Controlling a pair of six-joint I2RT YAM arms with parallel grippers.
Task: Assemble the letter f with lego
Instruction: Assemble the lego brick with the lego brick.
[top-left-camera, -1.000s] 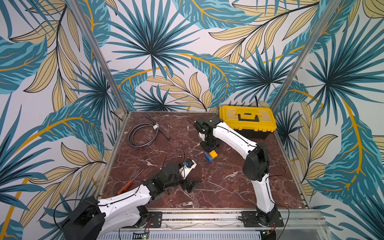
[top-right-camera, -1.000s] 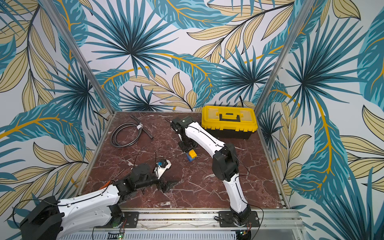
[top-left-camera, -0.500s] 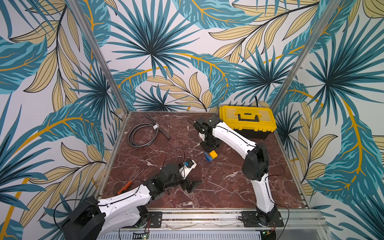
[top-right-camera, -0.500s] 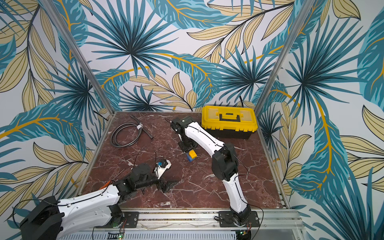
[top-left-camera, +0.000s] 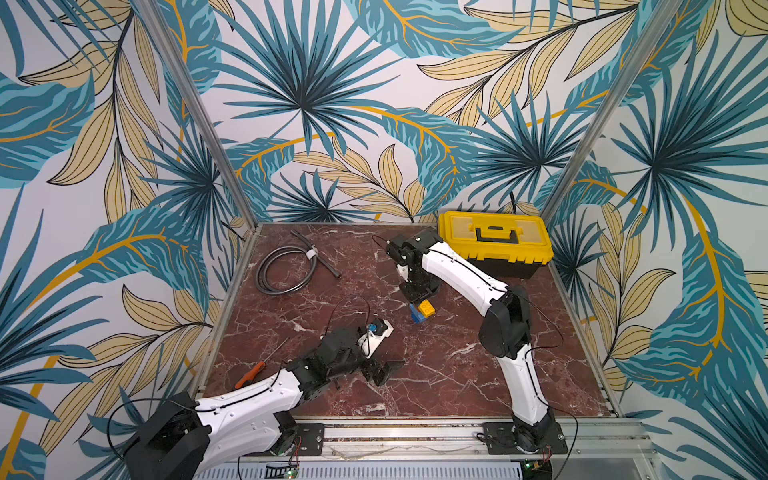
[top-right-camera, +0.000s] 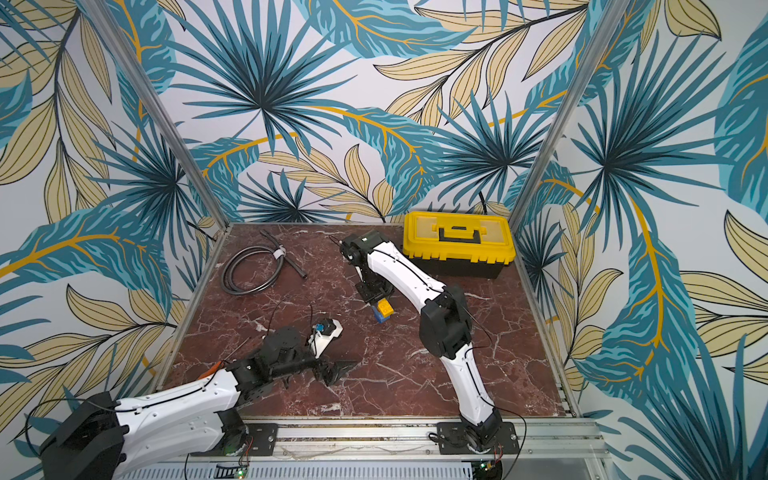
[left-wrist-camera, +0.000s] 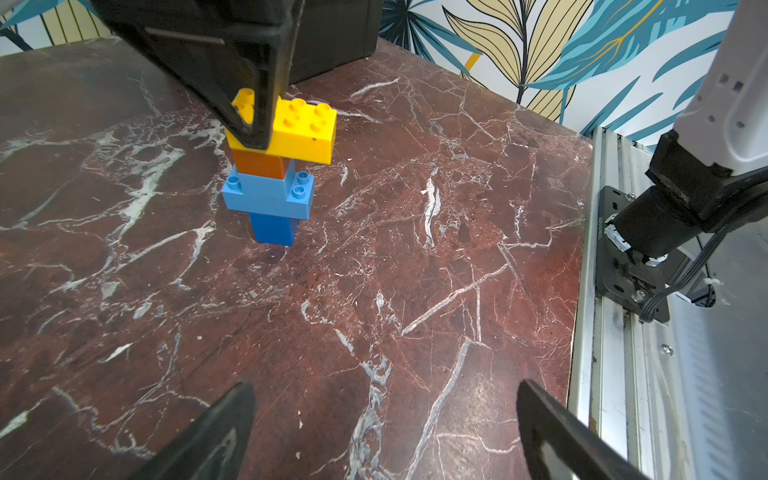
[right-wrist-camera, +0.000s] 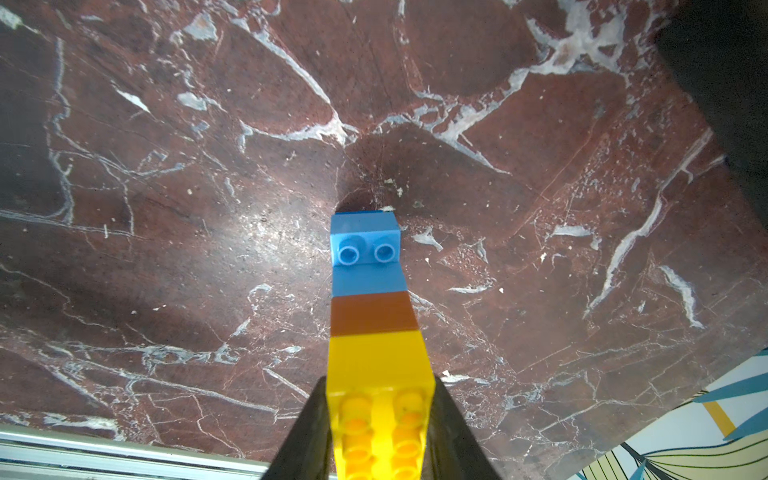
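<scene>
Left claw (left-wrist-camera: 382, 399) released, jaws wide, low over near desk (left-wrist-camera: 415, 291). Right claw (right-wrist-camera: 380, 399) clenched on yellow bar (left-wrist-camera: 307, 129) topping letter f (left-wrist-camera: 266, 195), which stands upright mid-desk; yellow toolbox (top-left-camera: 494, 243) sits far right, well apart.

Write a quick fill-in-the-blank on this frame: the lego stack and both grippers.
1. The right gripper is shut on the top brick of the stack, which is ____.
2. The next brick down is ____.
3. The left gripper is ____ and holds nothing.
4. The bottom brick is dark ____.
Missing words: yellow; orange; open; blue.
</scene>
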